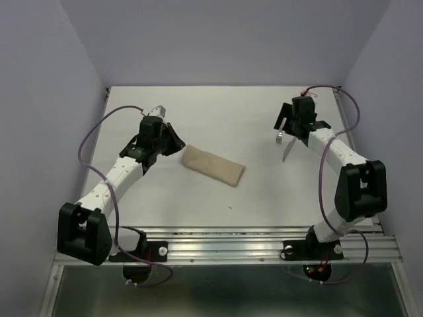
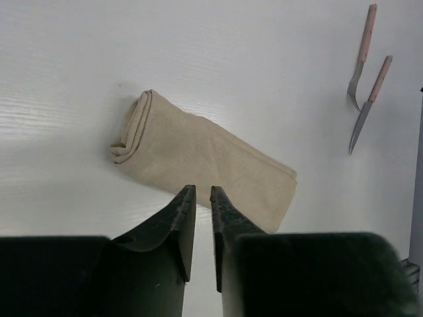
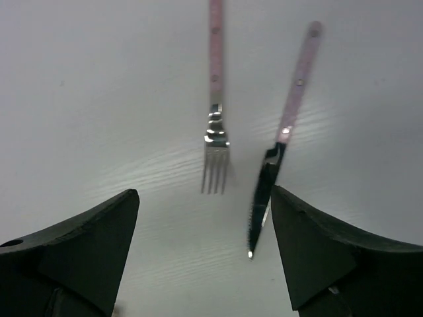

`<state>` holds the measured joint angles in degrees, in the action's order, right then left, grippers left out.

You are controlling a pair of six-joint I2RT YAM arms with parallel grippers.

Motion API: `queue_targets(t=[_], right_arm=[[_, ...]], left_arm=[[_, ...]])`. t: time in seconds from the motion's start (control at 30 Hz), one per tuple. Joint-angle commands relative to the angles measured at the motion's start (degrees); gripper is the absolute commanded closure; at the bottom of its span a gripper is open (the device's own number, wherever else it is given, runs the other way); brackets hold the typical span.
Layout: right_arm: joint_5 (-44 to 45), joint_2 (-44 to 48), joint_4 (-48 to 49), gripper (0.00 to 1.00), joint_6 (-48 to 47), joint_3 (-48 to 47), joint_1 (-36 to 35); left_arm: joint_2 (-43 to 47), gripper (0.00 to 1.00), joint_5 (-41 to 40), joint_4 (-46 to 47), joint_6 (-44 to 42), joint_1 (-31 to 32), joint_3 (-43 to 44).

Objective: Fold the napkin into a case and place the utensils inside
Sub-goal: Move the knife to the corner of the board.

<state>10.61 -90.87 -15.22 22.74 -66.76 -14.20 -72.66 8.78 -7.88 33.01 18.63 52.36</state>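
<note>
From above, the case [image 1: 213, 165] lies flat on the white table [image 1: 218, 105] as a narrow tan pouch, slanting with its left end farther back than its right. The left gripper [image 1: 170, 142] sits just beside the case's left end, and from here I cannot tell whether it touches the cloth. The right gripper [image 1: 301, 129] is well to the right of the case, over the fork [image 1: 280, 137] and the knife [image 1: 287, 152]. The left wrist camera looks down on the case [image 2: 205, 158], its layered folds showing at its left end. The left gripper [image 2: 203, 188] hangs over the case's near edge, jaws drawn almost together with only a thin slit between them and nothing in it. The fork [image 2: 360, 66] and knife [image 2: 370, 99] lie well beyond the case's right end. In the right wrist view the case is out of sight. The right gripper [image 3: 203, 193] has its jaws spread wide, holding nothing, with the fork [image 3: 215, 125] and knife [image 3: 277, 145] lying side by side, apart, pink handles pointing away.
</note>
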Motion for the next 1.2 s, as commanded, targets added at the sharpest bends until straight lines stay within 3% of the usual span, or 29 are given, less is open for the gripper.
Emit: queue_targets(t=[0.0,0.03,0.1,0.2,0.37,0.57,0.7,0.87,0.93,0.97,1.0,1.17], right_arm=[[3.1,-4.7,-5.1,0.13,4.4,-4.6,8.8],[2.0,-7.4,-5.1,0.13,4.9,-5.4,10.2],[2.0,-12.0,-5.6,0.14,5.3,-9.0,13.1],[1.7,-16.9,-6.6,0.2,4.9,-13.5,14.5],[4.1,-27.1,-11.0,0.26,3.1,-23.8,15.3],[2.9,-32.5,-15.0,0.29,3.1,-27.1,15.3],[3.5,-32.0,-14.6,0.52,3.4,-23.5,15.3],[4.5,-28.1,-14.1,0.54,1.3,-20.0,15.3],[4.4,-27.3,-13.9,0.62,-0.1,-19.5,14.7],[4.2,-27.2,-13.8,0.74,-0.9,-19.1,14.7],[4.0,-27.1,-13.7,0.79,-2.4,-19.2,14.1],[3.8,-25.7,-15.0,0.84,-6.8,-18.2,11.7]], left_arm=[[1.6,0.71,-0.2,-1.4,-1.8,0.2,2.2],[1.4,0.58,0.3,-1.5,-2.1,0.2,2.3],[0.9,0.44,1.3,-2.5,-2.4,0.3,2.9],[1.4,0.35,0.8,-2.8,-2.4,0.4,2.7],[1.0,0.34,0.6,-4.2,-2.6,0.4,2.4],[1.1,0.33,0.4,-4.3,-3.1,0.4,2.0],[0.0,0.33,0.2,-5.0,-3.6,0.4,2.7],[-0.9,0.34,0.5,-5.0,-3.8,0.4,2.6],[-1.3,0.34,0.8,-4.7,-3.7,0.4,2.4],[-1.3,0.34,1.0,-4.3,-3.7,0.4,2.3],[-1.7,0.34,1.3,-4.2,-3.7,0.4,2.3],[-1.8,0.34,1.5,-4.4,-3.8,0.4,2.0]])
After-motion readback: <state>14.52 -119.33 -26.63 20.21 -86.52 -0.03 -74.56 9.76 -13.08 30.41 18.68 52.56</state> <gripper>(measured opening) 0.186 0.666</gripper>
